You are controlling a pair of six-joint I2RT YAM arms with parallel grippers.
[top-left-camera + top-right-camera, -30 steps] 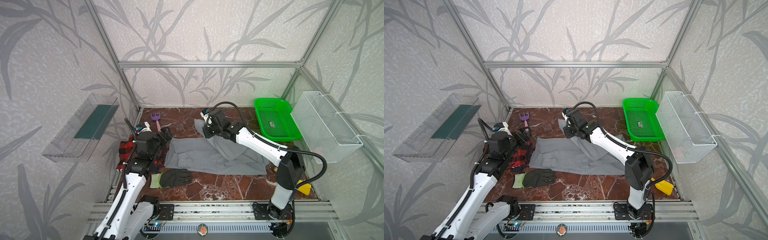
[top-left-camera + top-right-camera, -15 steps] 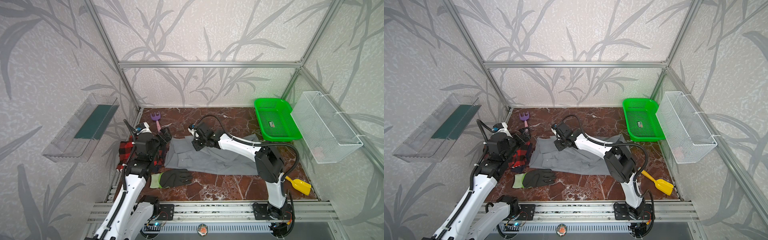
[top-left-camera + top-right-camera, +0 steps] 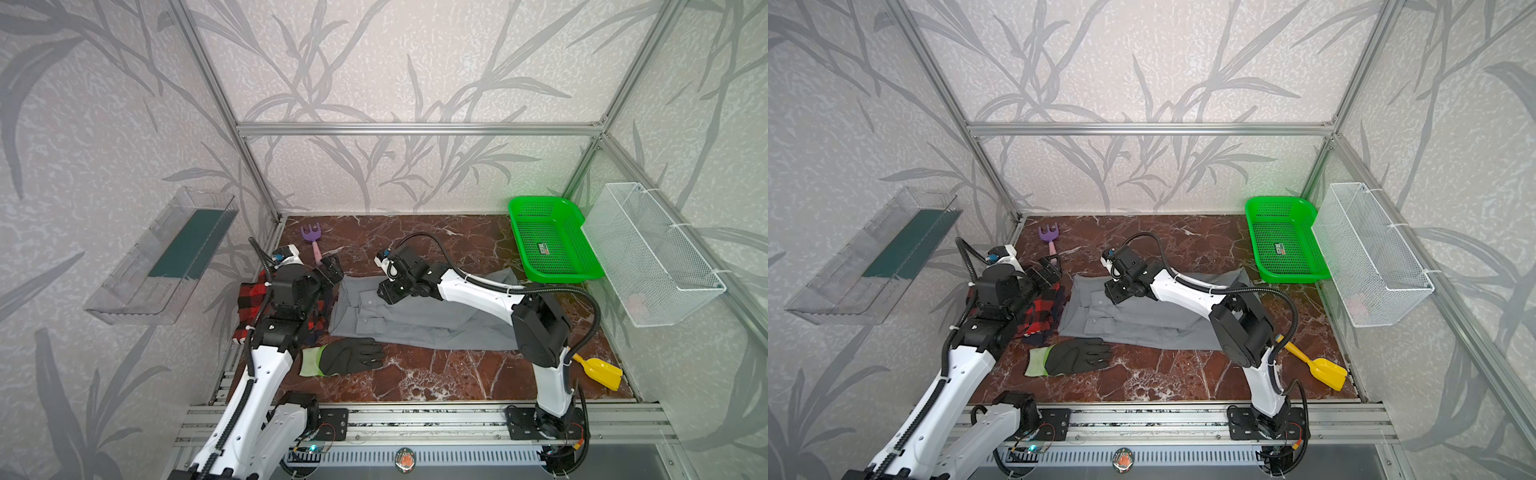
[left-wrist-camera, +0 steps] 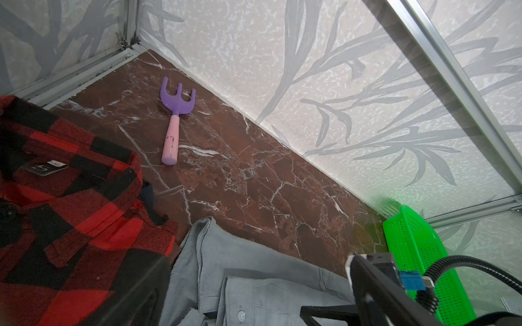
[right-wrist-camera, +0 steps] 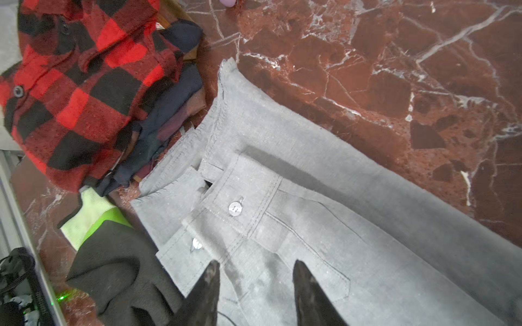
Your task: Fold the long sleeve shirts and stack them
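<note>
The grey long sleeve shirt [image 3: 419,320] [image 3: 1142,322] lies flat mid-table, a sleeve laid over its body with the buttoned cuffs [image 5: 234,209] near its left end. My right gripper [image 3: 388,291] [image 3: 1115,293] [image 5: 254,271] hovers low over that end, open, nothing between its fingers [image 5: 210,279]. The red-and-black plaid shirt [image 3: 251,299] [image 3: 1044,307] [image 4: 65,214] lies bunched at the left edge, partly under my left arm. My left gripper [image 3: 330,268] [image 3: 1048,269] stands open above the gap between the two shirts, holding nothing.
A black glove [image 3: 349,355] with a yellow-green cuff lies in front of the shirts. A purple toy rake [image 3: 311,241] is at the back left, a green basket [image 3: 548,245] at the back right, a wire basket [image 3: 652,257] on the right wall, a yellow scoop [image 3: 600,370] front right.
My right gripper carried the grey sleeve from the back leftward over the shirt, lowered it and opened, letting it go. The left arm barely moved.
</note>
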